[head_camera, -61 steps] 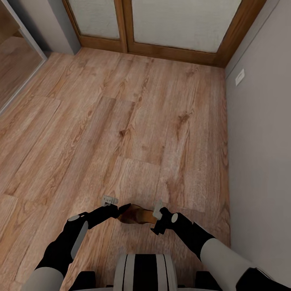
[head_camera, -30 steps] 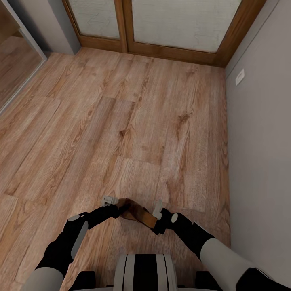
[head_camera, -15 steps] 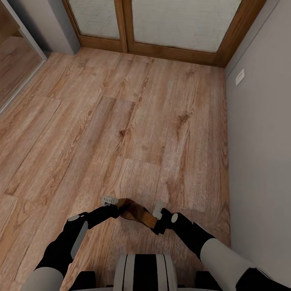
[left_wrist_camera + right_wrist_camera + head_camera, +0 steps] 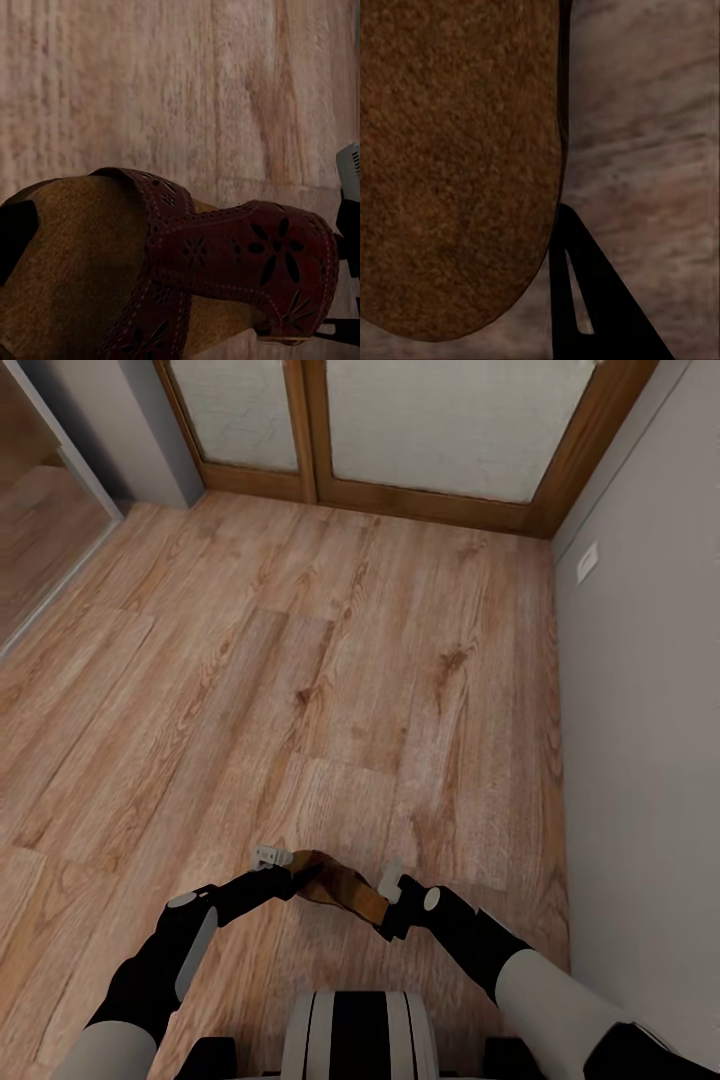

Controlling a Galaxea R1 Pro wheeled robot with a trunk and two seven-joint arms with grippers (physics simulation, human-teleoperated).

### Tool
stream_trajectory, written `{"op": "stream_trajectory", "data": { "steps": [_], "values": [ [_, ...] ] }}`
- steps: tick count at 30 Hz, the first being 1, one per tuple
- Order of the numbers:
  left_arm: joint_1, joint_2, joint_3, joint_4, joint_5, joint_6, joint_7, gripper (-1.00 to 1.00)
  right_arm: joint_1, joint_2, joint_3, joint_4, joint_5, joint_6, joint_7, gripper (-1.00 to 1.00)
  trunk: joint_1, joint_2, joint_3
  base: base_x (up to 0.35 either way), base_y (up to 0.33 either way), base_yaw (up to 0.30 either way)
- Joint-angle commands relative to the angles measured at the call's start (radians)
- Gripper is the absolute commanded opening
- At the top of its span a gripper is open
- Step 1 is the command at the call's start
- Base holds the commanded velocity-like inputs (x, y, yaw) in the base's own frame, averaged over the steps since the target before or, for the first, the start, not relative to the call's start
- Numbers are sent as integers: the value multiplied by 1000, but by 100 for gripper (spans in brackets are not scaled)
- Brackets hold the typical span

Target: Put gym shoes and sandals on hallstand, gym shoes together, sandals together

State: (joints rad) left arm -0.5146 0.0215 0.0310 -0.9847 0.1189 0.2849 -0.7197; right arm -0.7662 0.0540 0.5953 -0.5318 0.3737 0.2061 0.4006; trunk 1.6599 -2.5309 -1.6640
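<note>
Brown sandal [image 4: 338,885] held betw. left fingers [image 4: 272,856] & right fingers [image 4: 390,879], above corridor floor [image 4: 300,660].

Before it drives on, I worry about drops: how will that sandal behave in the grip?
The sandal looks slim, so probably light. Hanging tilted between the left gripper and the right gripper, it may swing. Its wide strap looks like leather, likely pliable.

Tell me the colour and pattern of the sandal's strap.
Dark maroon strap with cut-out flower shapes and pale stitching, clearest in the left wrist view.
</note>
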Motion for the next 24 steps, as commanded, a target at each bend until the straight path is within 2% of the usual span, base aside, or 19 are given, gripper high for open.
{"op": "stream_trajectory", "data": {
  "steps": [1, 3, 7, 12, 16, 21, 23, 24],
  "values": [
    [0, 1, 1, 0, 8, 10, -3, 100, 0, 0, 0, -2, 8, 5, 4, -100, -1, 0, 3, 0, 0, 0],
    [0, 7, 1, 0, 8, 10, -3, 100, 0, 0, 0, -2, 8, 5, 4, -100, -1, 1, 11, 0, 0, 0],
    [0, 35, 1, 0, 12, 10, -5, 100, 0, 0, 1, -2, 8, 5, 5, -100, -3, 1, 27, 0, 0, 0],
    [0, 45, 1, 0, 13, 10, -5, 100, 0, 1, 1, -3, 8, 6, 6, -100, -5, 3, 46, 0, 0, 0],
    [0, 49, 1, 0, 13, 10, -6, 100, 0, 1, 0, -5, 6, 34, 6, -100, -7, 4, 61, 0, 0, 0],
    [0, 81, 11, 0, 16, 10, -7, 100, 0, 1, -5, -8, 4, 71, 4, -100, -10, 5, 81, 0, 0, 0],
    [0, 95, 48, 0, 18, 10, -10, 100, 0, 0, -9, -9, 1, 76, 3, -100, -10, 5, 89, 0, 0, 0],
    [0, 102, 112, 0, 18, 10, -12, 100, 1, -1, -17, -11, -2, 78, 2, -100, -11, 5, 92, 0, 0, 0]
  ]
}}
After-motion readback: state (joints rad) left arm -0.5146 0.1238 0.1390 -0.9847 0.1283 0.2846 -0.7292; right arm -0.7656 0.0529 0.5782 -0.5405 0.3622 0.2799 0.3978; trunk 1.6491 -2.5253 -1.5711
